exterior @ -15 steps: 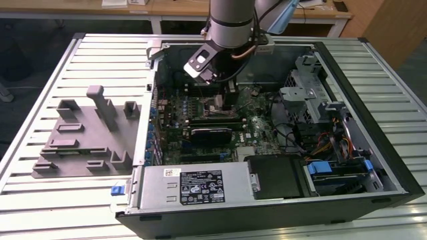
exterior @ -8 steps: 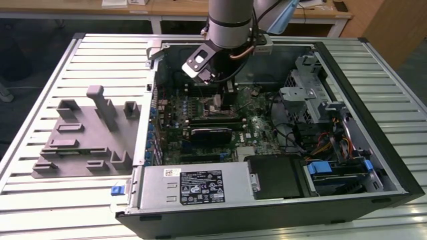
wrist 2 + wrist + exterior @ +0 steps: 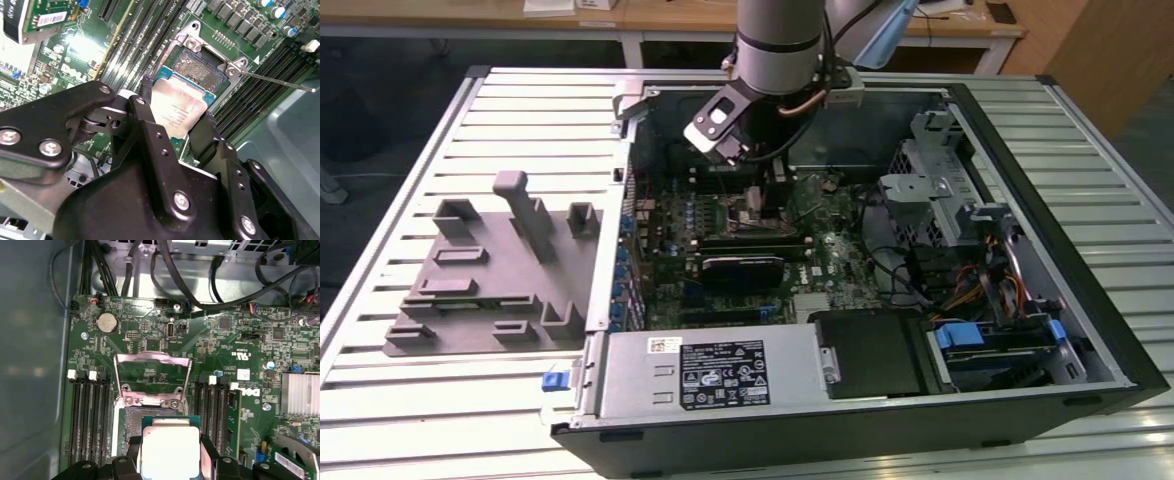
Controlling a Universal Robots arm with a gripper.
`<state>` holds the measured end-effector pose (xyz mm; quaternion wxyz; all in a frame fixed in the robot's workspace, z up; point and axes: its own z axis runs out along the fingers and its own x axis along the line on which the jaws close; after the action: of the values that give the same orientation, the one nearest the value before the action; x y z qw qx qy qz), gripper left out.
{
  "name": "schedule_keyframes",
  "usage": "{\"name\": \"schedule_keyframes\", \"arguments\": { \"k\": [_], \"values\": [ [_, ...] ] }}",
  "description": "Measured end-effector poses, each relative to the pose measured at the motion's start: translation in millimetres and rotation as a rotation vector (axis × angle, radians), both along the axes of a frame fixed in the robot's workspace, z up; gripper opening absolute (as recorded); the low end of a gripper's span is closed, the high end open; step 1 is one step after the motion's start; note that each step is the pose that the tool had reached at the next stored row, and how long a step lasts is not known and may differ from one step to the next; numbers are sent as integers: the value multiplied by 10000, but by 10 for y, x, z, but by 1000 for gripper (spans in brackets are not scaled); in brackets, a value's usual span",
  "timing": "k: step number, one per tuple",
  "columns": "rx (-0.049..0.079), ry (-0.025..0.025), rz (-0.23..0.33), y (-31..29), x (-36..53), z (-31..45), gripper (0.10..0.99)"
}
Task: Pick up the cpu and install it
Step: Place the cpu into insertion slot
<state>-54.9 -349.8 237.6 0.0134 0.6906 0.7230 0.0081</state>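
Black claw [image 3: 177, 100] pinched the shiny silver-grey square cpu [image 3: 175, 114] over the open metal-framed socket [image 3: 197, 67] — install step, square alignment needed.

We see a ribbed pale-metal table [image 3: 454, 420] across most of the exterior view, with its slats running sideways. Behind it is a light wooden desk [image 3: 680, 18] with white legs [image 3: 630, 48] and papers [image 3: 550, 6] on top. Dark floor [image 3: 374, 110] shows at the exterior view's left and a brown wooden panel [image 3: 1107, 50] at its right. The light is even, with soft glare on the slats.
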Motion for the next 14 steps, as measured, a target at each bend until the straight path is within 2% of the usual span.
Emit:
{"name": "schedule_keyframes", "arguments": {
  "k": [4,9,13,14],
  "values": [
    [1,-1,-4,6,0,-43,541],
    [3,-2,-11,7,1,-54,541],
    [1,-1,-20,7,0,-104,541],
    [3,-2,-43,7,1,-257,541]
  ]
}}
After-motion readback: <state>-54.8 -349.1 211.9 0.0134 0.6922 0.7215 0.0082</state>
